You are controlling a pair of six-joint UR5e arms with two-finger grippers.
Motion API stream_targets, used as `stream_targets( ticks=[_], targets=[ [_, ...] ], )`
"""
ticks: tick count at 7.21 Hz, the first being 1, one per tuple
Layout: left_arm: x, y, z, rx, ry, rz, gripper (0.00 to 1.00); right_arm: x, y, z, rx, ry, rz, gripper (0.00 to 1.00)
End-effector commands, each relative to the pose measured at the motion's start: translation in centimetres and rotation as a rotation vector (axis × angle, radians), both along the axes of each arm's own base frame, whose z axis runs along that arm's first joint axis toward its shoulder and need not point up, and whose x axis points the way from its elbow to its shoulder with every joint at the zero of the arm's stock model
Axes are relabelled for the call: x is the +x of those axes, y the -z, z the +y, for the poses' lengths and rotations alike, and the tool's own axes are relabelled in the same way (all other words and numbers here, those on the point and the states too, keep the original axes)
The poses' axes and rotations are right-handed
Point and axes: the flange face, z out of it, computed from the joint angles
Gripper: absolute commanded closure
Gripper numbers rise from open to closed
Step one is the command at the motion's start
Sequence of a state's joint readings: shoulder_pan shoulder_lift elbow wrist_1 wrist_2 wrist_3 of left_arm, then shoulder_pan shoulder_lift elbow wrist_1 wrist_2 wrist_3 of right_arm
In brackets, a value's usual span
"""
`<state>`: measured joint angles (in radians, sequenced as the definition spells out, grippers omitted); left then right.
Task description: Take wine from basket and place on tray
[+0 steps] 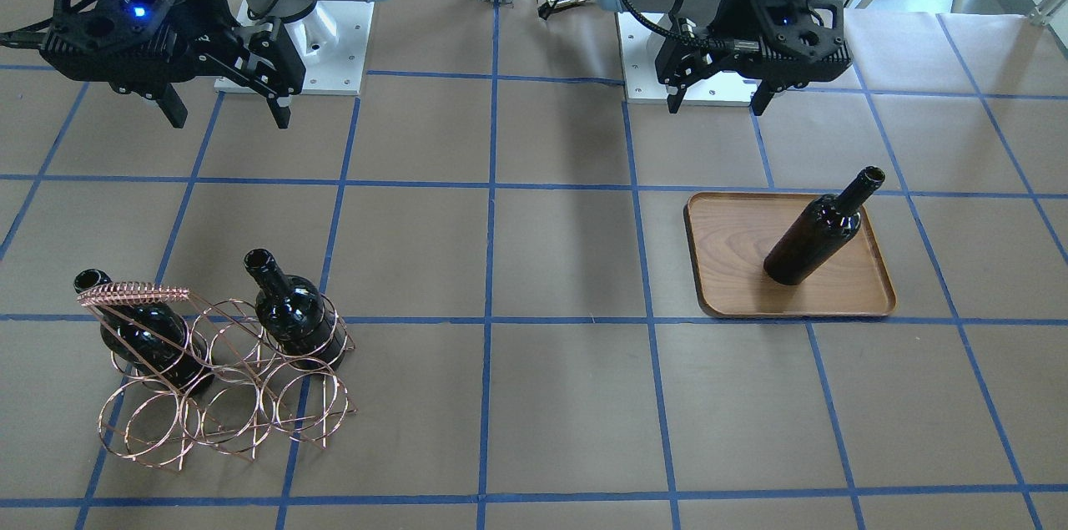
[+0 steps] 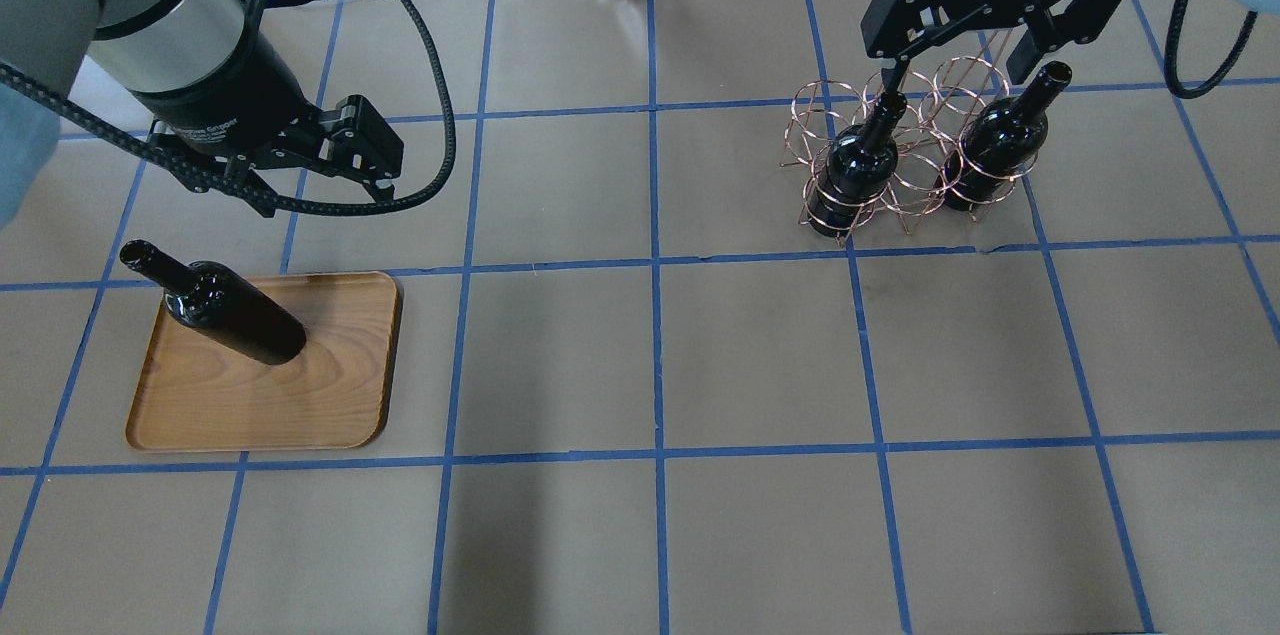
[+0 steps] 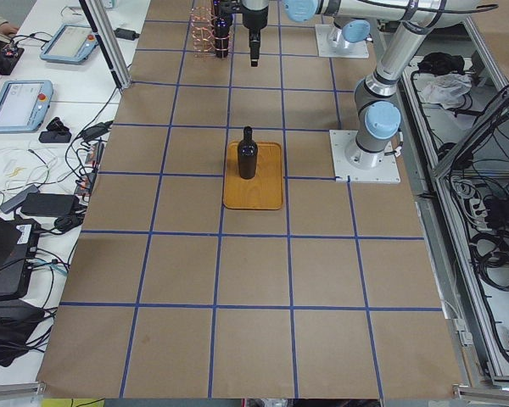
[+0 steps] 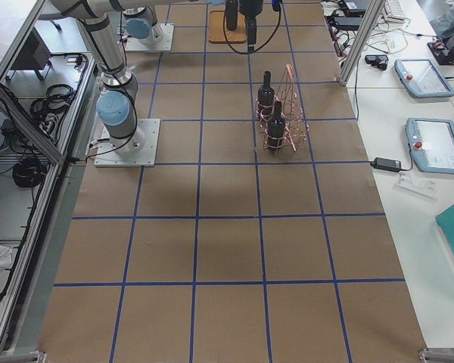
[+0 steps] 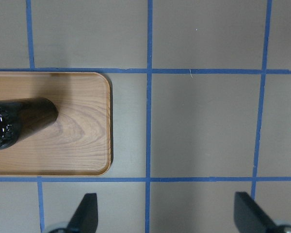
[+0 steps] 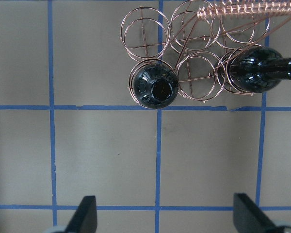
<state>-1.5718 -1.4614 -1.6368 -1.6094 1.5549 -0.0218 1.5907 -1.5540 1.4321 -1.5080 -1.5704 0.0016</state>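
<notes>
One near-black wine bottle (image 2: 235, 315) stands upright on the brown wooden tray (image 2: 300, 405), near its middle; it shows in the front view (image 1: 813, 234) and the left wrist view (image 5: 14, 124) too. Two more bottles (image 2: 860, 170) (image 2: 995, 155) stand in the copper wire basket (image 2: 915, 185), in its two outer slots. My left gripper (image 2: 325, 197) is open and empty, raised behind the tray. My right gripper (image 2: 957, 73) is open and empty, raised above the robot-side edge of the basket. The right wrist view shows both basket bottles (image 6: 154, 88) (image 6: 257, 73) from above.
The table is covered in brown paper with a blue tape grid (image 2: 655, 260). The two arm bases (image 1: 292, 54) (image 1: 667, 71) stand at the robot's edge. Cables and pendants (image 3: 34, 102) lie on side tables beyond the table's edge.
</notes>
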Motion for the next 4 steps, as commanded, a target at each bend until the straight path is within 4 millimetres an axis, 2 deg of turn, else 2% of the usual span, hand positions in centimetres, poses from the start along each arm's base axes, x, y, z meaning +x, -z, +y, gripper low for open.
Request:
stream_targets(
  ticks=[1,4],
  targets=[
    [0.08,0.05,0.06,0.003,-0.001,-0.004,0.00,0.01,-0.04,-0.01,-0.001,0.000,-0.001,0.00],
    [0.03,0.35,-0.06,0.005,-0.001,0.001,0.00,0.00,-0.03,0.07,0.001,0.001,0.000,0.00]
  ],
)
